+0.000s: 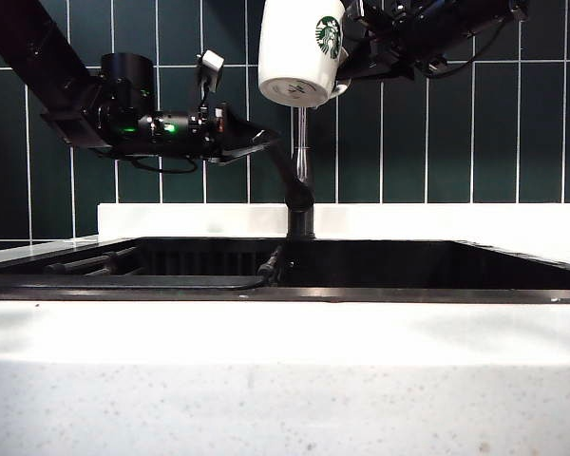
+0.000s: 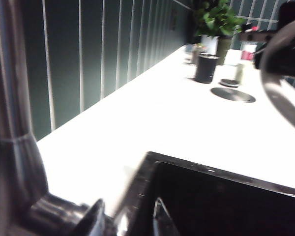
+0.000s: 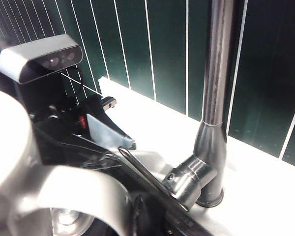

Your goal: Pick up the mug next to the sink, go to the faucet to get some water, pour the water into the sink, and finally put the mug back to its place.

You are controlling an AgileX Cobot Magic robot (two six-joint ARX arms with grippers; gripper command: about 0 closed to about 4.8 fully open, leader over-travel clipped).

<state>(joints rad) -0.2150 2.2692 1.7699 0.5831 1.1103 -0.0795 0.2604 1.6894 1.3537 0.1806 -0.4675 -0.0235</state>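
Note:
The white mug (image 1: 299, 47) with its green logo hangs high above the sink (image 1: 408, 266). My right gripper (image 1: 350, 55) is shut on its handle side, reaching in from the right. In the right wrist view the mug's handle (image 3: 78, 191) is in the lower left foreground. The dark faucet (image 1: 302, 171) rises straight under the mug. My left gripper (image 1: 261, 142) is open just left of the pipe, its fingertips (image 2: 96, 216) well above the faucet (image 2: 10, 123) base. The lever (image 3: 147, 177) slants toward the left gripper's finger (image 3: 108, 132). No water shows.
A white counter (image 2: 152, 113) runs behind the sink rim (image 2: 211, 172) along the green tiled wall. Far along it stand a dark cup (image 2: 206, 68), a potted plant (image 2: 216, 19) and a round drain cover (image 2: 232, 94). A rack (image 1: 95, 261) lies in the basin's left part.

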